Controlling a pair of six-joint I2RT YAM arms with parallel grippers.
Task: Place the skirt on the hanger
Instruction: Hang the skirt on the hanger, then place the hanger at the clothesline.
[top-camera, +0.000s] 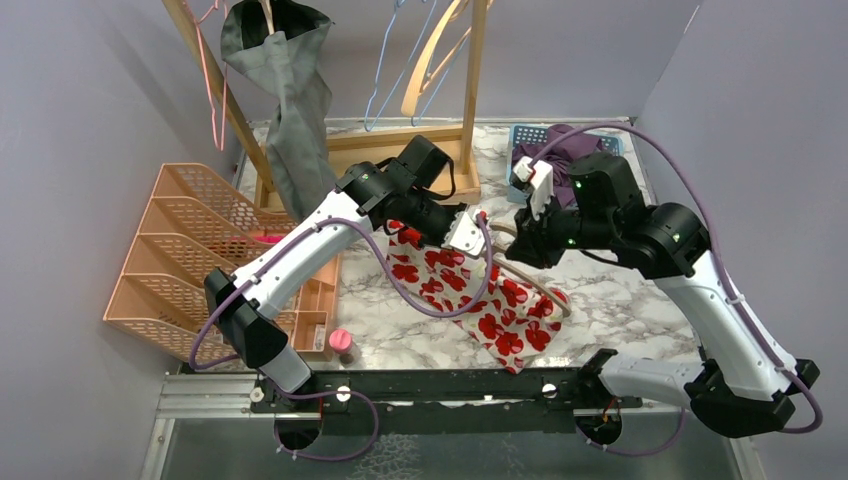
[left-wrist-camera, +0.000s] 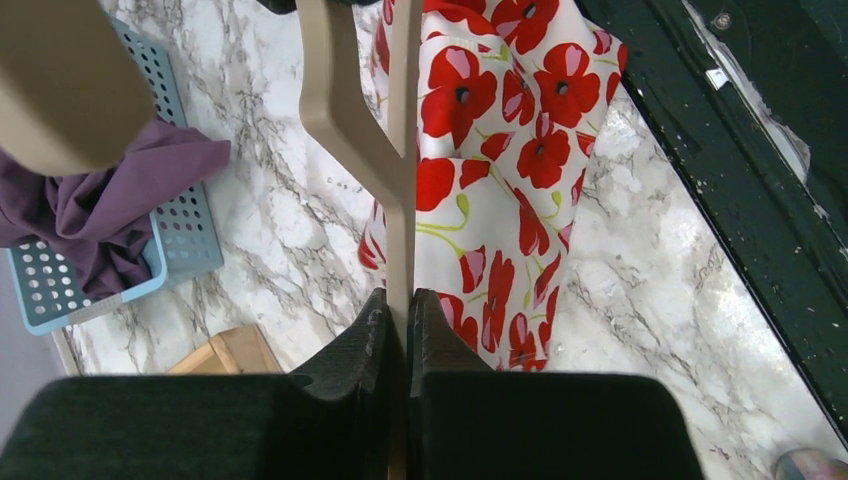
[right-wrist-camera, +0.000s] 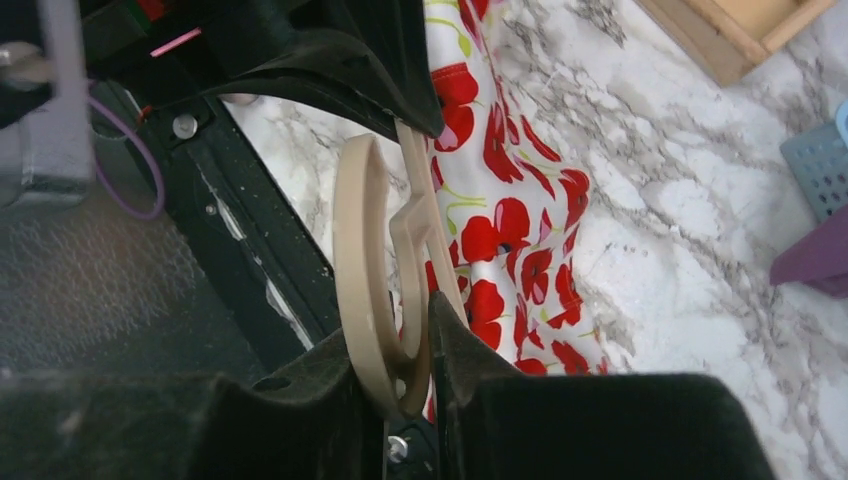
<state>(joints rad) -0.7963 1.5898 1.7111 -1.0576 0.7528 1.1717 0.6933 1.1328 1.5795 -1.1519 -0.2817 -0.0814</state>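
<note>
Skirt (top-camera: 505, 325) beneath left pincer (left-wrist-camera: 407, 300)

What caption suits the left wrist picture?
Left claw shut on a beige hanger, red poppy-print skirt and marble table beyond.

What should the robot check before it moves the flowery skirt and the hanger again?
1. Left pincer shut on the hanger: ok.
2. Right pincer shut on the hanger too: no, it is opening.
3. Skirt fastened to the hanger: cannot tell; it only shows beneath the hanger.
4. Skirt apart from the blue basket: ok, bare table lies between them.
5. Purple cloth away from the hanger: ok, it sits in the basket.
</note>
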